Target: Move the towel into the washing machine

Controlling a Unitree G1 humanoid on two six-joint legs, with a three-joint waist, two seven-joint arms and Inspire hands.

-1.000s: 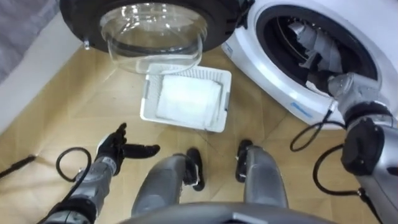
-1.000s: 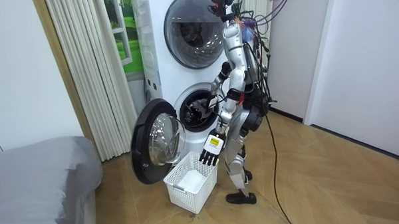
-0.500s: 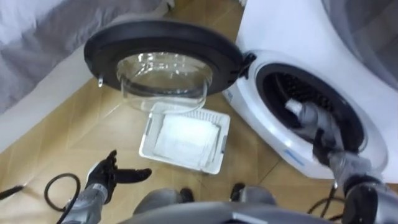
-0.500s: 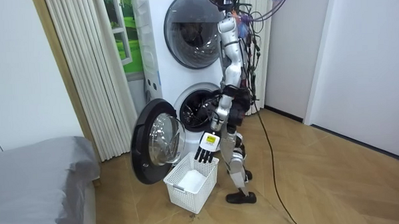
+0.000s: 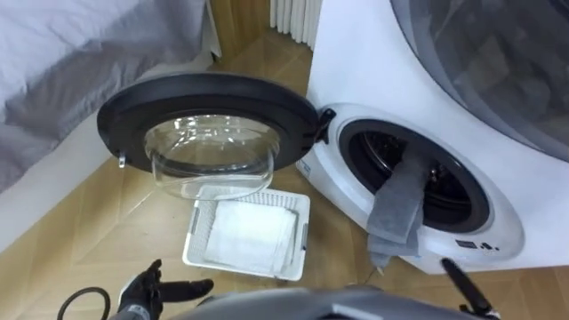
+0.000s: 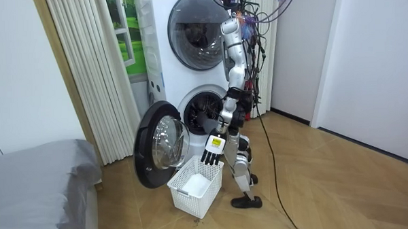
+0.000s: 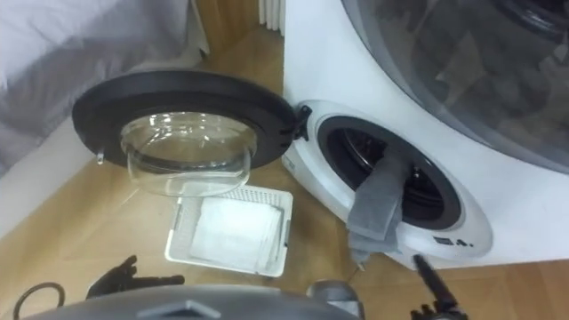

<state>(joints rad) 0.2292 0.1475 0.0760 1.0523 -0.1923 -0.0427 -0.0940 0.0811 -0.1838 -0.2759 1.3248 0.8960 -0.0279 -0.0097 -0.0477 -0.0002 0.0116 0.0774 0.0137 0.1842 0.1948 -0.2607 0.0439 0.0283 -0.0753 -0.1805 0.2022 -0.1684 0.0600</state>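
So here's what we've got: the grey towel is only half in. Its upper part sits inside the drum opening of the washing machine, and the rest flops over the rim and hangs down the white front, so it lies right across the lower edge of the opening.

The round door is swung wide open to the left, its glass bowl facing sideways. Below the glass, on the wood floor, sits a white laundry basket with a folded white cloth lying flat in it. In the room view the basket sits in front of the open door, near the robot's feet.

The left hand shows low on the left, holding nothing, with its fingers spread and straight. In the room view it hangs just above the basket. A dark bit of the right hand pokes in at the lower right, below the opening and apart from the towel; it's open and empty.

Around it all we see a second machine stacked on top with its door closed, a cream pleated curtain beside the machines, and a bed with a grey cover off to the left
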